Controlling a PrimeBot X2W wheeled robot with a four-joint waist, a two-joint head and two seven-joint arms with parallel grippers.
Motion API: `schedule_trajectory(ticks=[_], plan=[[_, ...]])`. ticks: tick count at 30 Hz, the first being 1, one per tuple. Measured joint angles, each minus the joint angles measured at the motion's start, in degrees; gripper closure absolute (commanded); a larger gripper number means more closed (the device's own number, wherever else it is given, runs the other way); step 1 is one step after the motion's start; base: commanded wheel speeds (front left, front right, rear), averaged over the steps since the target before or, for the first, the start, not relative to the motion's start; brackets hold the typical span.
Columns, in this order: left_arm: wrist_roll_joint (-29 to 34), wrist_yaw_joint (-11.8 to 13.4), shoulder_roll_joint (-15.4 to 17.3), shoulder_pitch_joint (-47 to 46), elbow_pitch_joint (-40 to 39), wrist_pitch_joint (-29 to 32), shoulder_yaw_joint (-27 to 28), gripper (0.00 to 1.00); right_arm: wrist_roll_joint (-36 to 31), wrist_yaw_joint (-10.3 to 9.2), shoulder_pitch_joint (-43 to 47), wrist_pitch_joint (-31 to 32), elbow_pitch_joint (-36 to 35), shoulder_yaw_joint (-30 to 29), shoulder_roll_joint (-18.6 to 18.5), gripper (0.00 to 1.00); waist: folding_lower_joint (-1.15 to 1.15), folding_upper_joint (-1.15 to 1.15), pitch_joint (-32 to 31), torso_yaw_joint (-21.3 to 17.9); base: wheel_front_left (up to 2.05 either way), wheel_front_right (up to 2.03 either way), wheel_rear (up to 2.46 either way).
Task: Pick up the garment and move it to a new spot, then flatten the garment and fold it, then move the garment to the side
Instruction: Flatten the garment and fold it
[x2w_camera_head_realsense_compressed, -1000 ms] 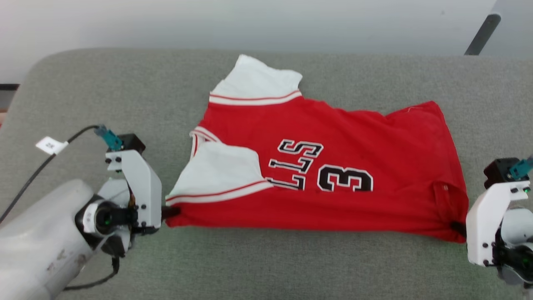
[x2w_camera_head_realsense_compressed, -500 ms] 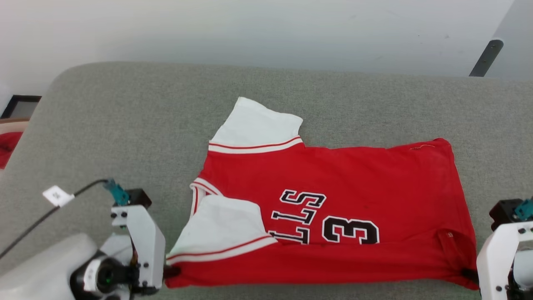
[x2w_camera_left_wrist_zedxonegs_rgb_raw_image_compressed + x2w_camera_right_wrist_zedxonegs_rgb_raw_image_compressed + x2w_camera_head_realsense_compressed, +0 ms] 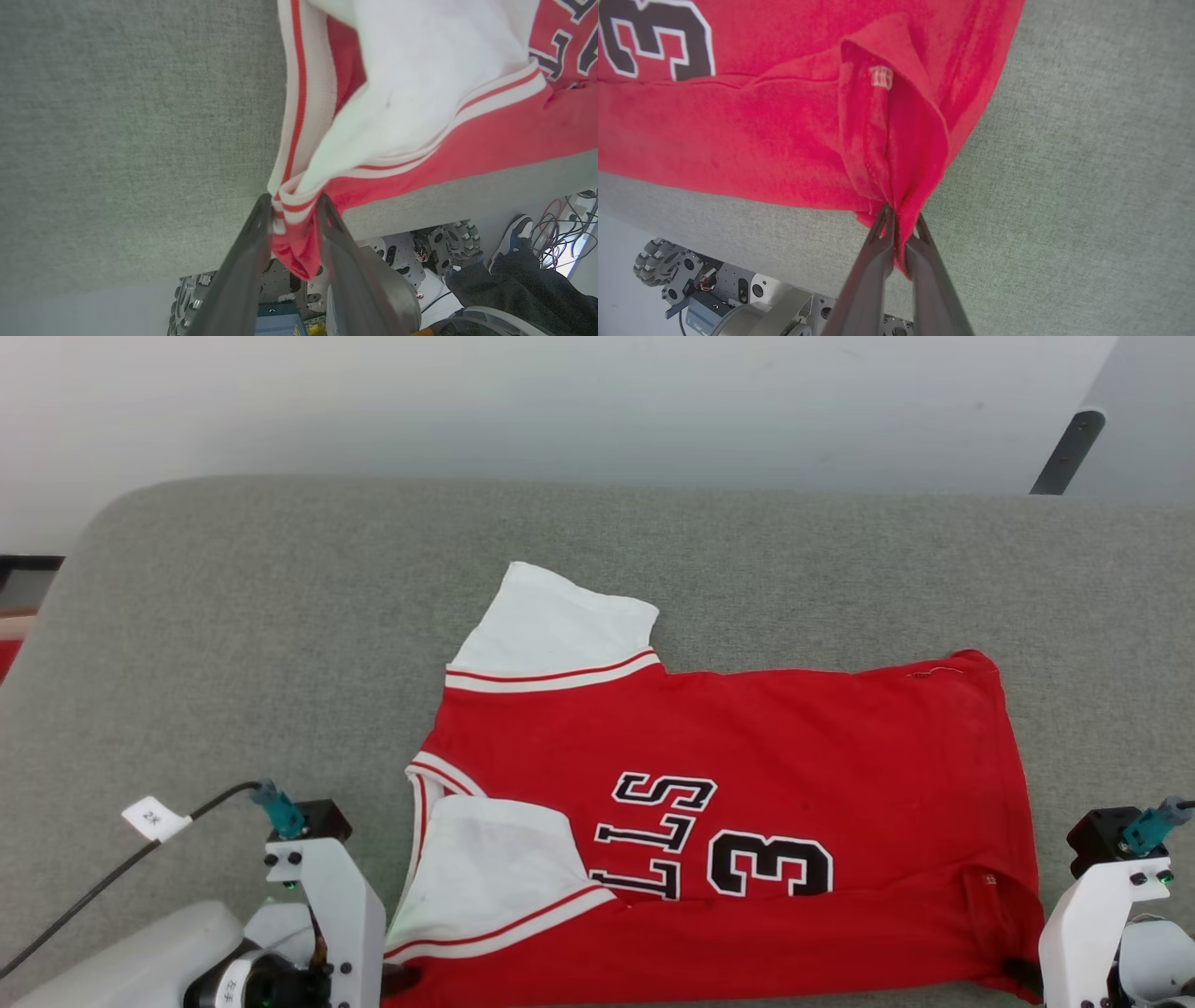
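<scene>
Garment: the red garment lies spread out low on the grey table, neck end toward the robot's left and hem end toward its right. It is doubled over lengthwise, with its long near edge running along the table's near edge.

Left gripper: the left gripper sits at the garment's near left corner, right at the table's edge. Its two dark fingers stand a little apart. A wad of red cloth and striped trim is bunched between them, touching both. From where I stand I cannot tell whether they press on it or merely flank it. A red fold droops down between the fingers, past the table's edge.

Right gripper: the right gripper is at the near right corner, by the hem. Its fingers are drawn almost together and pinch a gathered pleat of red cloth, which fans out from the tips.

Span: the garment's near edge stretches from one gripper to the other, with the body of the shirt lying beyond them on the table.

Sleeves: the far sleeve, white with a red stripe, points away from the robot. The near sleeve is folded in over the red body, just beside the left gripper.

Print: a black, white-edged number 3 and some letters lie sideways, near the front edge.

Under the table: a ridged wheel of the robot's base shows, and a person's shoe is on the floor.
</scene>
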Motion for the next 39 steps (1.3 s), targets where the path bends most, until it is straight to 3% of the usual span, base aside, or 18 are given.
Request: schedule_trajectory(ticks=[1,2,3,14,18,23,28,34,39], plan=[[0.3,-0.2,-0.1,0.0,0.3,0.0,-0.2,0.17,0.0,0.00,0.0,-0.1,0.0,0.1,0.0,0.59,0.00,0.00,0.0,-0.1,0.00,0.00,0.00],[0.3,-0.2,-0.1,0.1,0.6,0.0,-0.2,0.11,0.0,-0.01,0.0,-0.3,0.0,0.2,0.0,0.19,0.00,0.00,0.0,-0.3,0.00,0.00,0.00],[0.3,-0.4,-0.1,0.1,0.7,-0.1,-0.2,0.01,0.1,0.00,0.0,-0.7,-0.2,0.2,-0.1,0.00,0.00,0.00,0.0,-0.4,0.00,0.00,0.00],[0.4,-0.7,2.1,-0.3,-0.3,-1.6,1.8,0.00,0.4,0.00,1.0,-3.7,-3.8,-0.9,0.1,0.00,0.00,0.00,-1.1,-1.6,0.00,0.00,0.00],[0.3,-0.9,3.5,-0.8,-1.1,-4.4,4.0,0.00,0.0,-0.01,1.9,-7.5,-6.3,-1.9,0.8,0.00,0.00,0.00,-2.1,-2.3,0.00,0.00,0.00],[1.7,-3.1,4.7,-1.6,-1.3,-10.1,6.7,0.00,-1.0,-0.01,2.4,-16.9,-9.1,-2.0,1.1,0.00,0.00,0.00,-3.6,-3.6,0.00,0.00,0.00],[5.0,-7.0,4.7,-2.6,0.2,-16.9,8.7,0.00,-3.0,-0.01,2.5,-28.9,-10.4,-1.4,0.6,0.00,0.00,0.00,-4.8,-5.3,0.00,0.00,0.00],[8.6,-10.2,2.7,-5.0,4.2,-22.6,10.1,0.00,-6.2,-0.01,2.5,-41.3,-10.7,-1.5,0.5,0.00,0.00,0.00,-5.7,-7.3,0.00,0.00,0.00],[10.4,-12.5,1.1,-9.3,8.6,-23.6,11.1,0.00,-8.6,-0.01,1.5,-50.0,-11.7,-0.6,0.9,0.00,0.00,0.00,-5.0,-8.8,0.00,0.00,0.00]])
